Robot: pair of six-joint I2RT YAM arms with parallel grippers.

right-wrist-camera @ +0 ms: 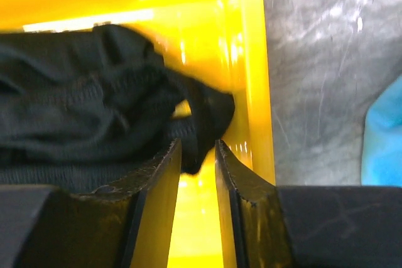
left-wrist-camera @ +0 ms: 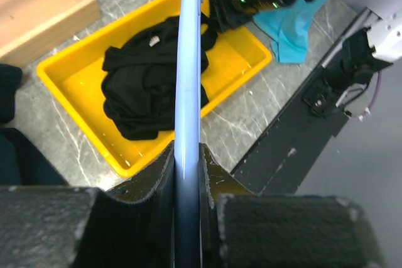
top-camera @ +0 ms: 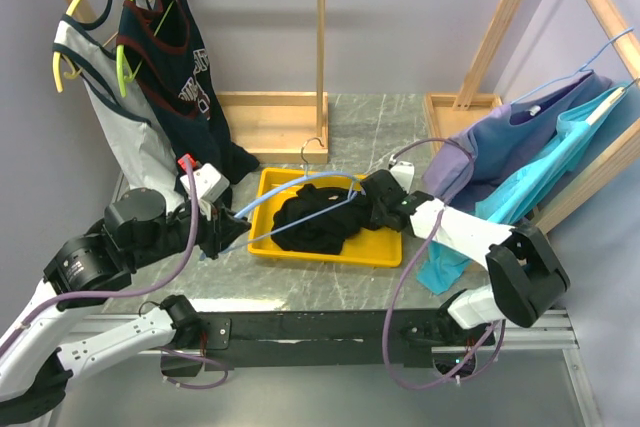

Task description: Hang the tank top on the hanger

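The black tank top (top-camera: 315, 219) lies crumpled in a yellow tray (top-camera: 330, 257) at the table's middle. My left gripper (top-camera: 228, 230) is at the tray's left end, shut on the light-blue hanger (top-camera: 270, 194), which reaches across the tray above the top. In the left wrist view the hanger's bar (left-wrist-camera: 188, 61) runs straight out from my gripper (left-wrist-camera: 187, 149) over the tank top (left-wrist-camera: 147, 80). My right gripper (top-camera: 372, 202) is at the tray's right end. In its wrist view the jaws (right-wrist-camera: 198, 145) stand close together with a fold of the tank top (right-wrist-camera: 94, 105) just beyond the tips, not yet held.
A wooden rack (top-camera: 270, 122) at the back left holds a navy top (top-camera: 170, 57) and a white-grey top (top-camera: 100, 97) on yellow-green hangers. A second rack (top-camera: 500, 37) on the right holds purple and teal garments (top-camera: 530, 162), hanging close to my right arm.
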